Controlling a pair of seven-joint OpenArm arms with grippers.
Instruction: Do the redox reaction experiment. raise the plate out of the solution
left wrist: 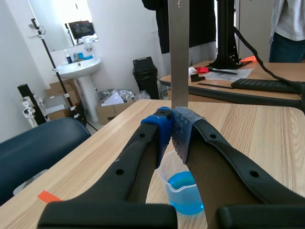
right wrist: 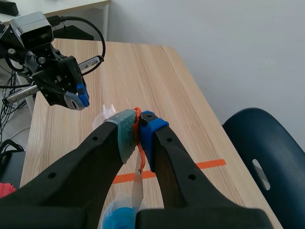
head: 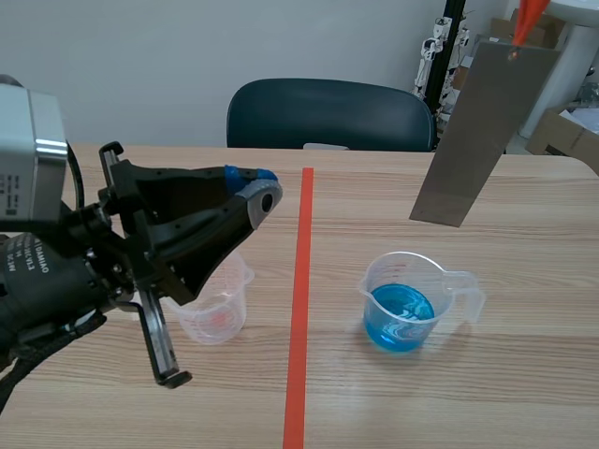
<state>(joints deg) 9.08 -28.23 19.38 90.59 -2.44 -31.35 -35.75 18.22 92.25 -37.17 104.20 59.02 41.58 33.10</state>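
A long grey metal plate [head: 482,131] hangs tilted in the air, well above and behind the clear beaker [head: 412,301] of blue solution, its lower edge out of the liquid. An orange tie [head: 530,19] at the plate's top carries it. In the right wrist view my right gripper [right wrist: 138,126] is shut on that orange tie [right wrist: 137,117], and the plate [right wrist: 138,191] hangs edge-on under it above the blue beaker [right wrist: 116,217]. My left gripper [head: 255,187] is shut on nothing, raised over an empty beaker [head: 217,304]. In the left wrist view the left gripper [left wrist: 172,126] points toward the plate [left wrist: 179,52].
An orange-red tape line [head: 300,299] runs down the table's middle between the two beakers. A dark blue chair [head: 328,114] stands behind the table's far edge. Bare tabletop lies in front of the blue beaker and at the far right.
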